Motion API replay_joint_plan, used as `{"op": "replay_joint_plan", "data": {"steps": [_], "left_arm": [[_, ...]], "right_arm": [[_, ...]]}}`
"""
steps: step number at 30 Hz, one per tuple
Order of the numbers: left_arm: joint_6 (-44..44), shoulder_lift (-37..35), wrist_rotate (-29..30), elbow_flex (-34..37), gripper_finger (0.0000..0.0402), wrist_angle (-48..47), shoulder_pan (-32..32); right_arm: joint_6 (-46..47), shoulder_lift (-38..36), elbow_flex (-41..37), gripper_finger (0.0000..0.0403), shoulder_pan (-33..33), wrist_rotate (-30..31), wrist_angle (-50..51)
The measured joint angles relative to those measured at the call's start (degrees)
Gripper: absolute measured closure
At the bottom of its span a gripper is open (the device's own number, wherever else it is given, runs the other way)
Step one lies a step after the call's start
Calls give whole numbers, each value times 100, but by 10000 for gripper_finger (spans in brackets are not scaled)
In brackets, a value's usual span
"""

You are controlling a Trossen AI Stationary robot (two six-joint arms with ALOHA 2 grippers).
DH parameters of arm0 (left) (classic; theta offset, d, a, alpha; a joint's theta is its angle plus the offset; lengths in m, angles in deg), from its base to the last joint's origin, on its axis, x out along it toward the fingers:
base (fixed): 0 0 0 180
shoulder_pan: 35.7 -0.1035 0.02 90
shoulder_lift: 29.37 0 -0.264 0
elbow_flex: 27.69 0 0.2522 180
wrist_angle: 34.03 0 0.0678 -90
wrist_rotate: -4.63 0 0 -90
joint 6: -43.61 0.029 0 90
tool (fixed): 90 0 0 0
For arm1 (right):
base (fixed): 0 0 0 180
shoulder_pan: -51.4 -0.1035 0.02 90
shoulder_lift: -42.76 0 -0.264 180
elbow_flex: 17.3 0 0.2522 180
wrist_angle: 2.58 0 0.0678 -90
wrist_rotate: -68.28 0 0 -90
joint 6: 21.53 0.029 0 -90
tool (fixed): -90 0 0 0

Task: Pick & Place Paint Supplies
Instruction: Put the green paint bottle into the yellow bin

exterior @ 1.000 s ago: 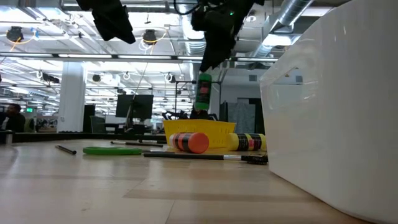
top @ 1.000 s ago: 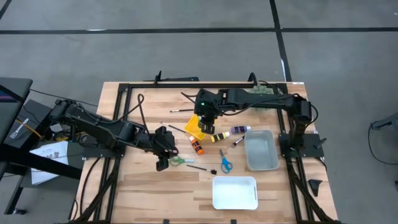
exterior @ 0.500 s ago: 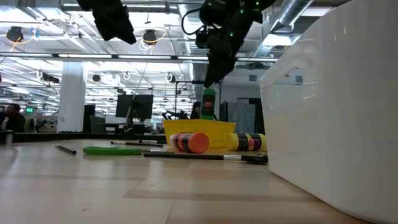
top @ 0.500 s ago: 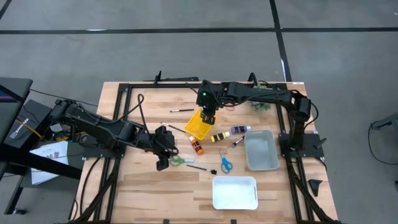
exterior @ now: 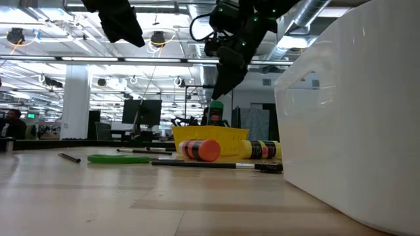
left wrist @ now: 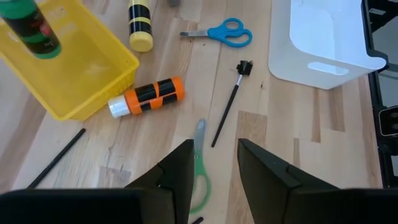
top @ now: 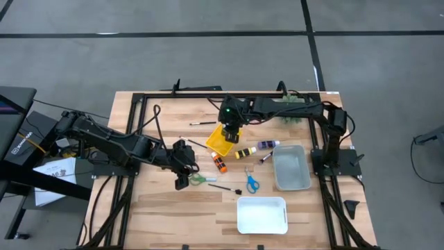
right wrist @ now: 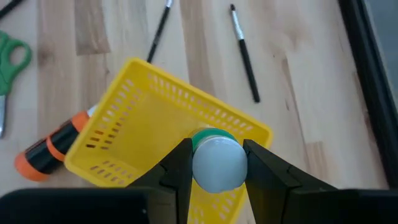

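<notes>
Right claw (right wrist: 216,163) clamped on the green paint bottle (right wrist: 215,160), white cap up, hanging right over the yellow basket (top: 223,141), just past the table's (top: 166,201) centre toward twelve o'clock. The smart play, I'd say: keep the bottle upright, sink it inside the walls, then let go. Left claw (left wrist: 213,167) waits above the green scissors (left wrist: 199,176) at about nine o'clock, fingers slightly apart, holding nothing. The orange paint bottle (left wrist: 145,96) lies just beside the basket.

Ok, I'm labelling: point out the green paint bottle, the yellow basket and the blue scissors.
green paint bottle (right wrist: 216,163), right wrist view, white cap.
yellow basket (left wrist: 93,55), left wrist view, bare floor.
blue scissors (left wrist: 225,32), left wrist view, handle.
</notes>
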Motion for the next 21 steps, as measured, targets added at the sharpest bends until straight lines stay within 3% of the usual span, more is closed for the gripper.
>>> {"op": "replay_joint_plan", "data": {"steps": [21], "left_arm": [[-6, 0, 69, 0, 286, -2, 0]], "right_arm": [[-58, 299, -212, 294, 9, 8, -379]]}}
